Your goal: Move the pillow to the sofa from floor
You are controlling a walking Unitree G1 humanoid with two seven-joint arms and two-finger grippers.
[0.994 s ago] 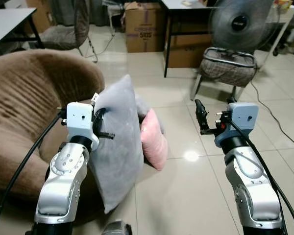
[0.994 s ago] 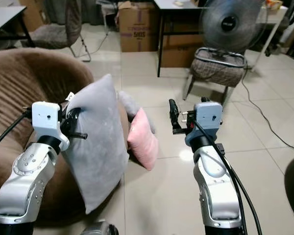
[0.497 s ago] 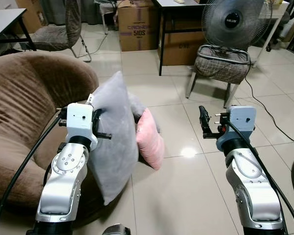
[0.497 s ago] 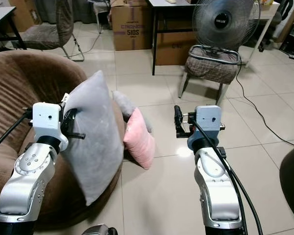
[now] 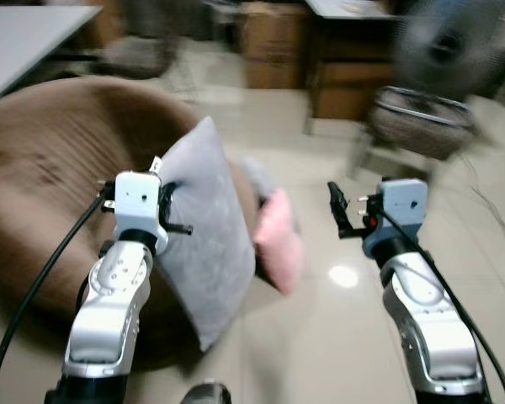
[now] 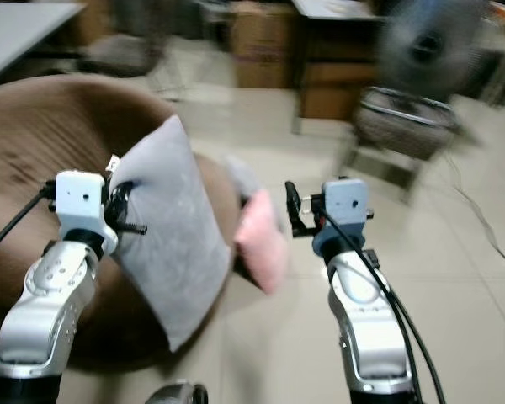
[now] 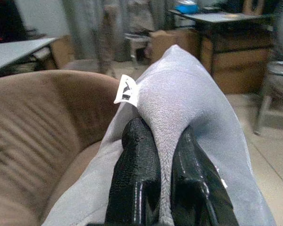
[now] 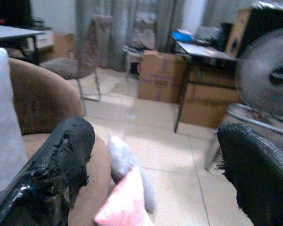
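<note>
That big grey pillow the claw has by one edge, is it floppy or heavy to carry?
Probably soft: the left claw pinches the grey pillow's edge into a thin fold. It likely is light, since that one pinch holds it hanging beside the brown sofa. It keeps a plump shape rather than drooping, so it seems well stuffed.

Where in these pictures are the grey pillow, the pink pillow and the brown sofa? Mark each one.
grey pillow [image 5: 209, 244], left eye view, on the middle of its broad face.
pink pillow [image 6: 263, 242], right eye view, on its blurred side.
brown sofa [image 5: 50, 160], left eye view, on its ribbed backrest.
</note>
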